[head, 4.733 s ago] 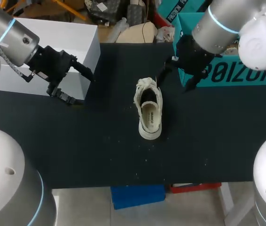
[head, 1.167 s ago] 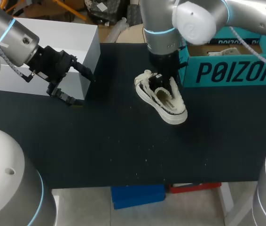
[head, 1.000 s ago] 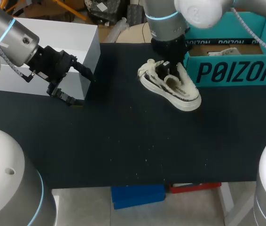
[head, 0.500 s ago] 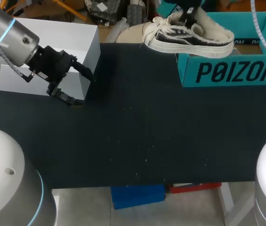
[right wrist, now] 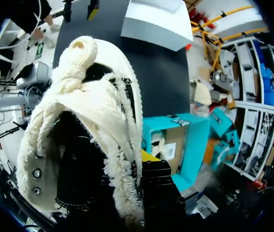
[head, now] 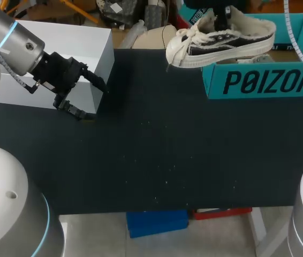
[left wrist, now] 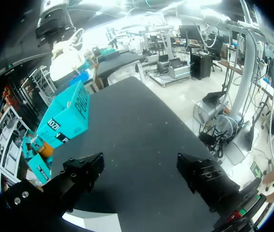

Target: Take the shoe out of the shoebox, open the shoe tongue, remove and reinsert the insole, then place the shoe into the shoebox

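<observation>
A cream low-top shoe [head: 221,40] with dark side panels and frayed edges hangs in the air over the left end of the teal shoebox [head: 264,80], toe pointing left. My right gripper [head: 222,13] is shut on the shoe's collar wall from above. In the right wrist view the shoe [right wrist: 93,121] fills the space ahead of my right gripper [right wrist: 136,166], with the shoebox [right wrist: 180,140] beyond it. My left gripper [head: 97,101] stands open and empty at the table's left. In its own view the left gripper [left wrist: 142,176] faces the shoebox [left wrist: 64,118] and the lifted shoe [left wrist: 67,53].
A white box [head: 71,37] stands at the back left, just behind my left gripper. Something pale [head: 258,58] lies inside the shoebox. The black table [head: 151,160] stretches bare between the two boxes and to the front edge.
My right gripper came down onto the shoe, took hold of it and lifted it off the table, up and right to the shoebox's left end. The left arm has not moved.
</observation>
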`<action>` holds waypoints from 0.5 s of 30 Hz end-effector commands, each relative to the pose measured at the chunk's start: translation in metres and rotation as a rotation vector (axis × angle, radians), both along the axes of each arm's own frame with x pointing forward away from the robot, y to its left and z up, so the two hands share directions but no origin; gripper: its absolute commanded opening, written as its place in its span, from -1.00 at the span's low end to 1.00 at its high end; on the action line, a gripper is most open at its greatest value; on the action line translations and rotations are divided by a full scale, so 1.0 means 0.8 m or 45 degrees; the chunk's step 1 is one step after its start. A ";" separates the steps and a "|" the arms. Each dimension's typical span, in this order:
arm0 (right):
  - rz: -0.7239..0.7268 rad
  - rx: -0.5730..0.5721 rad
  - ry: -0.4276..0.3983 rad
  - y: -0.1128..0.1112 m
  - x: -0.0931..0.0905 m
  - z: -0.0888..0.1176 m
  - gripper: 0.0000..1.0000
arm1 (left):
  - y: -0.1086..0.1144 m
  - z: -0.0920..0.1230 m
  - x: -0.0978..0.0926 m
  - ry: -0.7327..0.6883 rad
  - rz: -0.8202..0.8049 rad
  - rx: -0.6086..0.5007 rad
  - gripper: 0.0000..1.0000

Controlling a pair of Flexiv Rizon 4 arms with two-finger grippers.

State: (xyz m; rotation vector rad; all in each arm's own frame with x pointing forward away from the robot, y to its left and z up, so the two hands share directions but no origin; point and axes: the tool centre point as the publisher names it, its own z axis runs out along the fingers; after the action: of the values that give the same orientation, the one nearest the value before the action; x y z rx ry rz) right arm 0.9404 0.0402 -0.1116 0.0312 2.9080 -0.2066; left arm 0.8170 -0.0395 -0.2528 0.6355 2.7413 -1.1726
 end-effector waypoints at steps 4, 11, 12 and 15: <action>-0.003 0.019 0.014 0.011 0.004 -0.013 -1.00 | -0.001 0.000 -0.001 -0.004 0.003 0.002 1.00; 0.022 -0.004 0.033 -0.002 0.058 -0.012 -1.00 | -0.001 0.000 -0.001 -0.004 0.003 0.002 1.00; 0.041 -0.009 0.042 -0.009 0.069 -0.013 -1.00 | -0.001 0.000 -0.001 -0.004 0.003 0.002 1.00; 0.066 -0.022 0.043 -0.032 0.103 -0.012 -1.00 | -0.001 0.000 -0.001 -0.004 0.003 0.002 1.00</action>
State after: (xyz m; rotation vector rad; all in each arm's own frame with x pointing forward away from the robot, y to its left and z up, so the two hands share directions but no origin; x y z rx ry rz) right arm 0.9930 0.0240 -0.1240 -0.0484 2.8875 -0.2415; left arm 0.8170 -0.0395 -0.2528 0.6355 2.7413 -1.1726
